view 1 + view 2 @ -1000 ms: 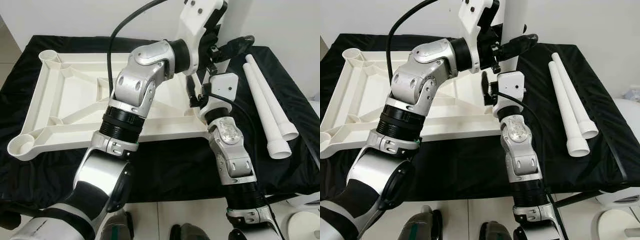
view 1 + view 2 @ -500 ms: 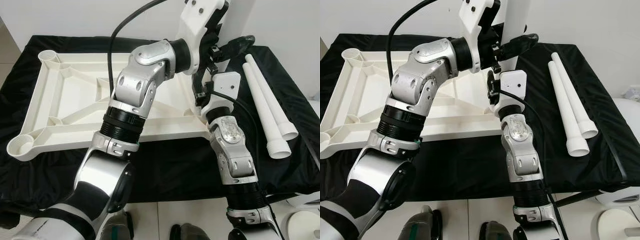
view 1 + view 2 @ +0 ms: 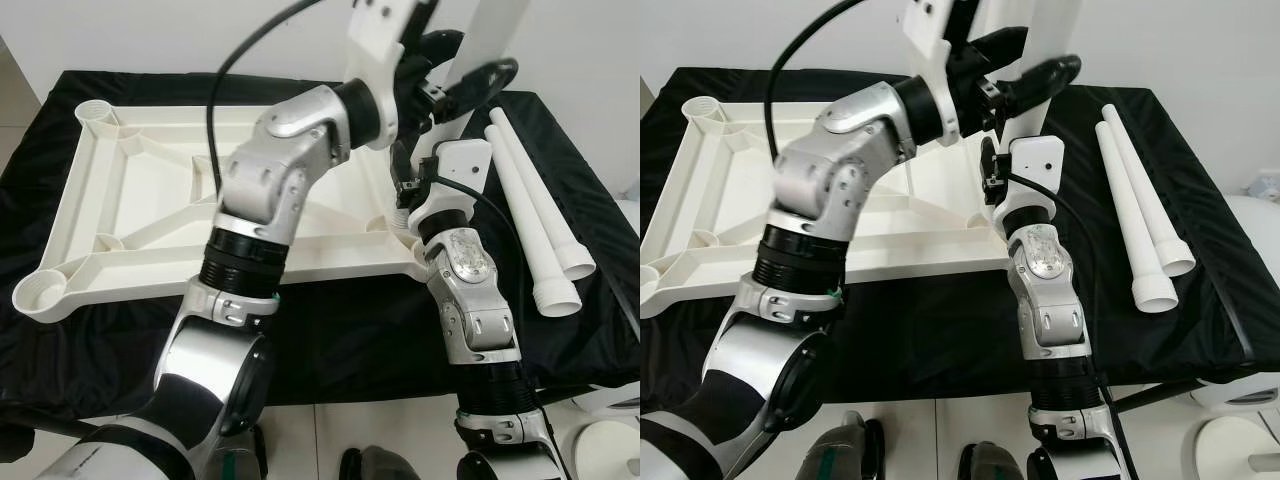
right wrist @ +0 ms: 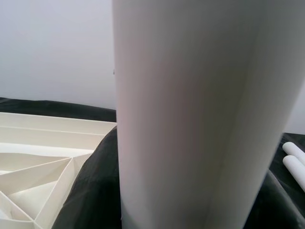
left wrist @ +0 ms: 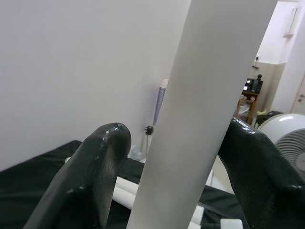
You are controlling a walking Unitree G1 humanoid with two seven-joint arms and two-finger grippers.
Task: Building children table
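Two arms share one upright white leg [image 3: 1045, 60] at about 1 o'clock in the head views, and that shared hold is where your trouble could start. Start with the biggest piece: the upturned white tabletop [image 3: 150, 215] lies on the black-draped table [image 3: 330, 330], filling 9 to 12 o'clock, with open corner sockets at its left end. Its near right corner, just beneath the leg, is hidden behind the right arm, so you cannot confirm that the leg's foot sits square in a socket. If it is cocked, pushing down would probably jam it or tip the tabletop off the cloth.

Next, the leg itself: the left tool [image 3: 1025, 70] straddles it high up, black fingers [image 5: 97, 171] spread and standing off either side in the wrist view, so released rather than clamped. The leg leans there; with only the right tool holding it, it could topple. The right tool [image 3: 992, 178] sits low against the leg, its fingers holding it.

Smallest, two spare legs [image 3: 540, 225] lie side by side at 3 o'clock; a swinging elbow could roll them off the edge.
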